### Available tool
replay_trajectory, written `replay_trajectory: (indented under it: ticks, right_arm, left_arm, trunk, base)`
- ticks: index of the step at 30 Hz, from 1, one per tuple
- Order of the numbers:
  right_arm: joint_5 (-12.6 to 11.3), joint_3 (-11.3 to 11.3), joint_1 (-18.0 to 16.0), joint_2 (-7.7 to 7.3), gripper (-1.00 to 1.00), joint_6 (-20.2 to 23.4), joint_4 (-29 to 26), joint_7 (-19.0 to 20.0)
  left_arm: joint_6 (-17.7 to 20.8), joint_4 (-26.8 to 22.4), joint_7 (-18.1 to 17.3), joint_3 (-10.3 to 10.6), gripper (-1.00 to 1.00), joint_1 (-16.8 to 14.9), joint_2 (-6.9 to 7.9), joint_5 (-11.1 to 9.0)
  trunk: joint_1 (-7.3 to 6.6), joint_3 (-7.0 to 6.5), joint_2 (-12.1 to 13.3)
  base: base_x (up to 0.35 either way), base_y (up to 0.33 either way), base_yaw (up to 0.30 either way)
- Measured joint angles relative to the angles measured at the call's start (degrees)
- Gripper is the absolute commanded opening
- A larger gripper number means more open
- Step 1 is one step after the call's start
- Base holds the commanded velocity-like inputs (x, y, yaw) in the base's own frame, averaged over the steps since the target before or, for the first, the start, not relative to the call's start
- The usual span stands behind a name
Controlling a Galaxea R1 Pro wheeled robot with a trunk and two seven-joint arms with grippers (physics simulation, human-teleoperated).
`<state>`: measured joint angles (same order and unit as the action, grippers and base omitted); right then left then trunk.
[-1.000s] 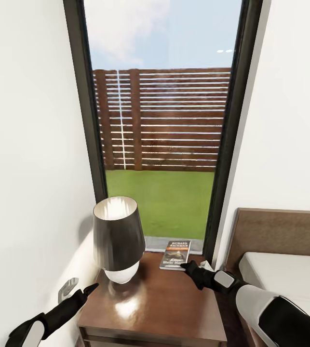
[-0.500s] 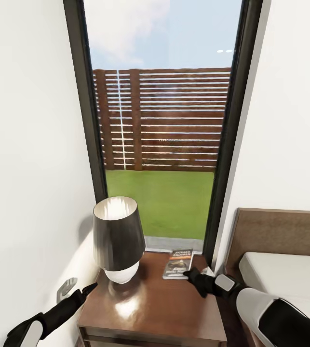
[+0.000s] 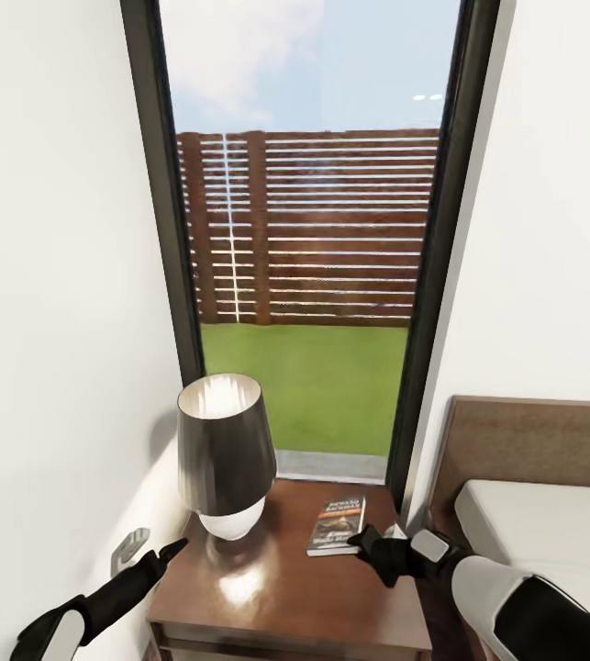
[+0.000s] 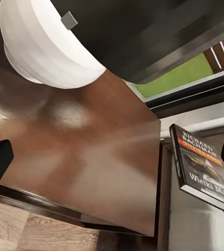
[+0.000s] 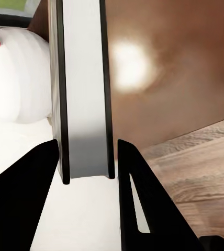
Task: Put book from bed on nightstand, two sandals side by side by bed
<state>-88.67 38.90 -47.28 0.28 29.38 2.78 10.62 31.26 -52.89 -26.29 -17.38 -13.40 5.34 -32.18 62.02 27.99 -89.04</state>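
You face a tall black-framed window (image 3: 304, 229) filling the middle of the head view, with a slatted wooden fence (image 3: 313, 229) and flat green grass (image 3: 304, 386) behind the glass and smooth white walls on both sides. At the lower right sits the bed (image 3: 542, 514), its flat brown headboard above a plain pale mattress. At the bottom centre, the nightstand (image 3: 285, 597) shows a glossy dark-brown tabletop with bright reflections. On its left rear part stands a lamp (image 3: 226, 454) with a dark tapered shade and a rounded white base. The book (image 3: 338, 525), a thin dark paperback with an orange band, is held in the air by your right gripper. Your right gripper (image 3: 365, 540) reaches in low from the lower right, its black jaws clamped on the book's near edge. Your left gripper (image 3: 168, 553) stretches from the lower left toward the tabletop's left edge, close to the wall; you cannot tell how its jaws stand. The tabletop's front half is bare.
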Motion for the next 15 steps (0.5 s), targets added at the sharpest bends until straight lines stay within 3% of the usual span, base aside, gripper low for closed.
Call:
replay_trajectory:
  ticks: [15]
  right_arm:
    - [-0.08, -0.18, 0.31, -0.13, -1.00, -0.14, 0.09, -0.38]
  left_arm:
    - [0.00, -0.01, 0.00, 0.06, 1.00, 0.00, -0.14, 0.00]
  trunk:
    - [3.30, 2.69, -6.02]
  base:
    - [0.000, 0.000, 0.000]
